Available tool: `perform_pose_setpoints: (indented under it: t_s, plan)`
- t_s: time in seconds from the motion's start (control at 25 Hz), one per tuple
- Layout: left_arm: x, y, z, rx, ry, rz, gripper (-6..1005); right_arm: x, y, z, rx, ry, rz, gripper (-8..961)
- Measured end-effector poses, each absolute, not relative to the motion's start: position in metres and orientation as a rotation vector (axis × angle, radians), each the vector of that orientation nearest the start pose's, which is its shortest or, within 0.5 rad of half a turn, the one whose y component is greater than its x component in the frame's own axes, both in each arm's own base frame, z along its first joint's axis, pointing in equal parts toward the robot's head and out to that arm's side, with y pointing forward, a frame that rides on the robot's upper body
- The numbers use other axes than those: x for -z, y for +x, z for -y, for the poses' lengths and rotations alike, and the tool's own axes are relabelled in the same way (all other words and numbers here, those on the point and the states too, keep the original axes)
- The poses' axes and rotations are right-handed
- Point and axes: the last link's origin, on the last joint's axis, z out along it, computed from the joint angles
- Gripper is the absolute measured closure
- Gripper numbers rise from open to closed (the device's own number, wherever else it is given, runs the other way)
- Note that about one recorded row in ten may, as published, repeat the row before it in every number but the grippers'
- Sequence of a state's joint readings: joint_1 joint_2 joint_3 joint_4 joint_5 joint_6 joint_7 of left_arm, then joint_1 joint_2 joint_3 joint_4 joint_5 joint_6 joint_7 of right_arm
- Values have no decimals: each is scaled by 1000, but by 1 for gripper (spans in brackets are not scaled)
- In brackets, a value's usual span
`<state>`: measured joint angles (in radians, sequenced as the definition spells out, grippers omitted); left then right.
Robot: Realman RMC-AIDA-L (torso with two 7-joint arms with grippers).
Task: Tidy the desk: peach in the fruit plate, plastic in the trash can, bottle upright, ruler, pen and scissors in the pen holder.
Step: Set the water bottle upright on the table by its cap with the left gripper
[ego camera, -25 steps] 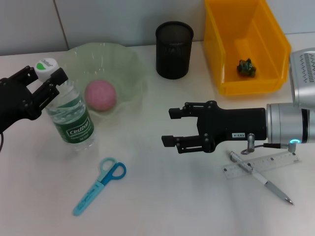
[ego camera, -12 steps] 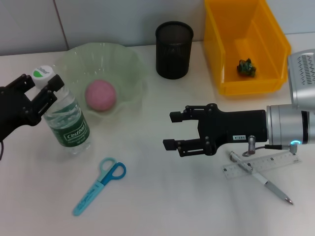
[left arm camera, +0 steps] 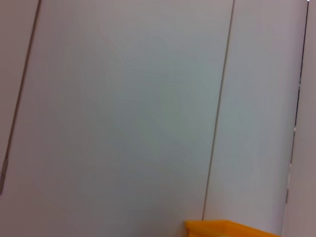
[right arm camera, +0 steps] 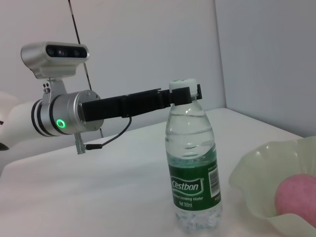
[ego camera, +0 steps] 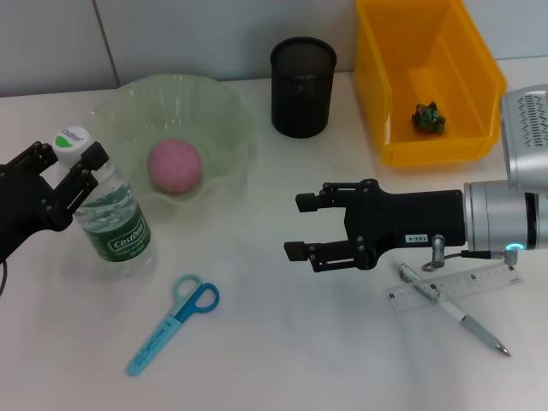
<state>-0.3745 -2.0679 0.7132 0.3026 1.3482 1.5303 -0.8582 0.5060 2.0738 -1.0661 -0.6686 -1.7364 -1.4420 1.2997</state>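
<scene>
A clear bottle (ego camera: 110, 218) (right arm camera: 193, 163) with a green label and white cap stands nearly upright on the table at the left, base on the surface. My left gripper (ego camera: 65, 168) (right arm camera: 182, 94) is shut on its neck just under the cap. The pink peach (ego camera: 175, 165) (right arm camera: 296, 197) lies in the green fruit plate (ego camera: 218, 103) (right arm camera: 249, 173). Blue scissors (ego camera: 171, 324) lie flat near the front. A clear ruler (ego camera: 467, 284) and a pen (ego camera: 458, 315) lie crossed at the right. My right gripper (ego camera: 299, 225) hovers open mid-table, holding nothing. Green plastic (ego camera: 429, 117) sits in the yellow trash can (ego camera: 428, 152).
The black mesh pen holder (ego camera: 303, 86) stands at the back between plate and trash can. A corner of the trash can (left arm camera: 222, 228) shows below a pale wall in the left wrist view. Bare tabletop lies between the scissors and my right gripper.
My left gripper has drawn the bottle leftward. The right gripper sank slightly a second ago, then held still.
</scene>
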Motion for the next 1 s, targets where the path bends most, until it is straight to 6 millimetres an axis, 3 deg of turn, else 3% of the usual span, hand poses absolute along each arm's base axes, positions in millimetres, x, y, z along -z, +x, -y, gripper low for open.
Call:
perform_pose_setpoints:
  t_s: [1.0]
  plan:
    - [-4, -309, -298, 1041, -2057, 505, 403, 33, 232, -330, -700, -2829, -398, 218]
